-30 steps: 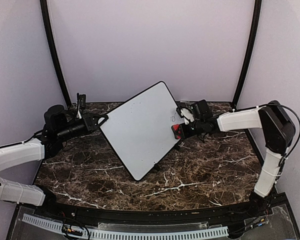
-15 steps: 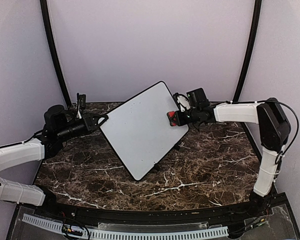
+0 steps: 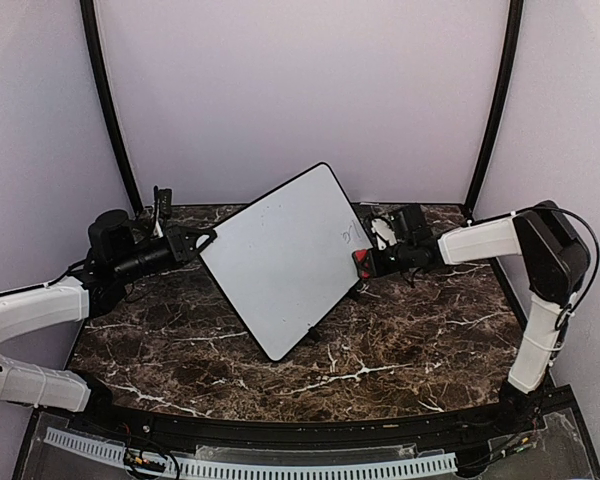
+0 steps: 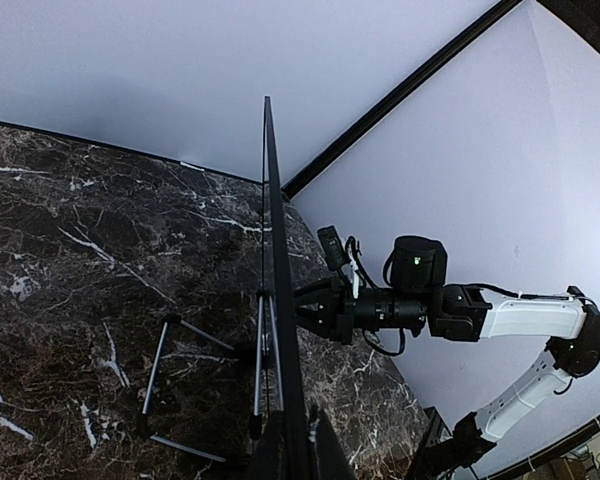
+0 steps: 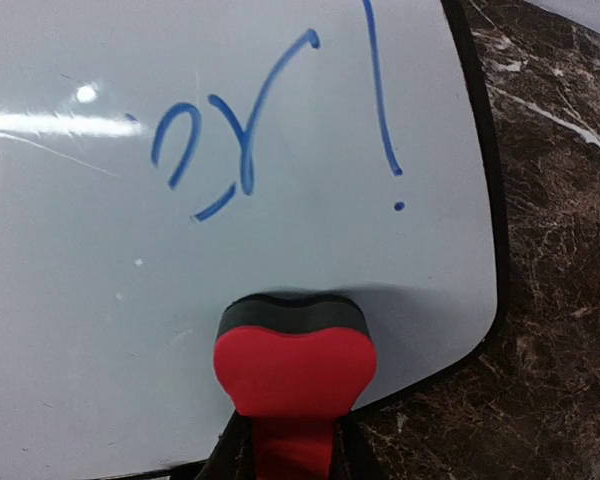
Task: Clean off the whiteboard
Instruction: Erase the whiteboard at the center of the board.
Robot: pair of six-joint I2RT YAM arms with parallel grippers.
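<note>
The whiteboard [image 3: 280, 255] stands tilted on the marble table, held up on a wire stand [image 4: 160, 370]. My left gripper [image 3: 195, 243] is shut on its left edge; the left wrist view shows the board edge-on [image 4: 272, 250] between my fingers. My right gripper [image 3: 372, 262] is shut on a red eraser [image 5: 294, 362] with a black felt face, pressed against the board near its right corner. Blue marker strokes [image 5: 245, 125] remain on the board [image 5: 100, 300] just beyond the eraser. The eraser also shows in the top view [image 3: 360, 262].
The dark marble table [image 3: 380, 340] lies under both arms. Lilac walls and two black curved posts [image 3: 108, 110] close the back. The right arm [image 4: 500, 318] reaches in from the far side in the left wrist view.
My right gripper swept the eraser up the board's right edge, then came back down and to the right, to the lower right corner. The left arm and board have stayed still.
</note>
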